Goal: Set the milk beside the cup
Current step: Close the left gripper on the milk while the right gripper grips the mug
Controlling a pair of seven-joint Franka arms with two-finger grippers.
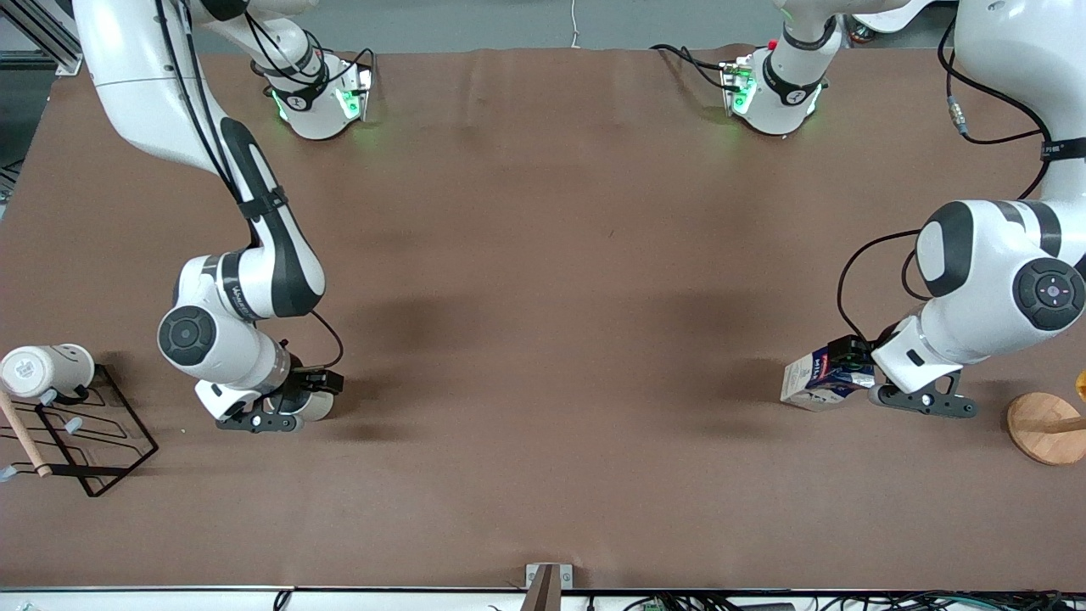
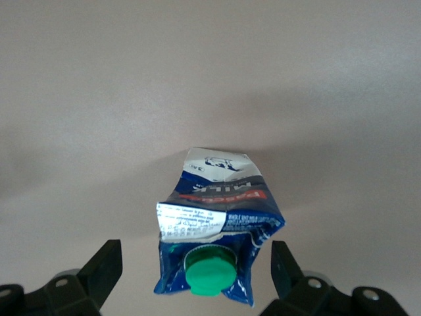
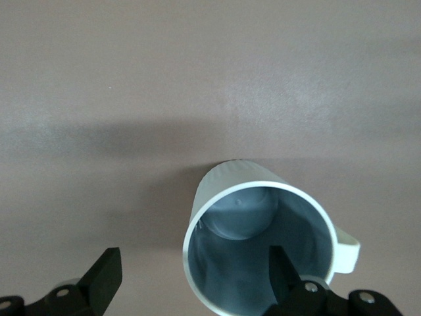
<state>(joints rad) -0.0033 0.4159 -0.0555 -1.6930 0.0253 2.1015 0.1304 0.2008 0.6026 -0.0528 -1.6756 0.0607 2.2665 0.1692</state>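
Note:
The milk (image 1: pixel 816 379), a dented blue and white carton with a green cap, sits on the table at the left arm's end. In the left wrist view the milk (image 2: pixel 217 210) shows between the fingers of my left gripper (image 2: pixel 194 270). The gripper is open and both fingers stand clear of the carton. In the front view the left gripper (image 1: pixel 851 367) is high over the carton. The grey cup (image 1: pixel 317 406) stands at the right arm's end. My right gripper (image 3: pixel 194 273) is open and astride the wall of the cup (image 3: pixel 230 181), one finger inside and one outside. The right gripper (image 1: pixel 307 392) also shows in the front view.
A white mug with markings (image 1: pixel 47 371) lies on a black wire rack (image 1: pixel 93 441) at the right arm's end, beside a wooden stick (image 1: pixel 24 437). A round wooden base (image 1: pixel 1048 428) sits at the left arm's end. Brown table (image 1: pixel 551 339) lies between the two arms.

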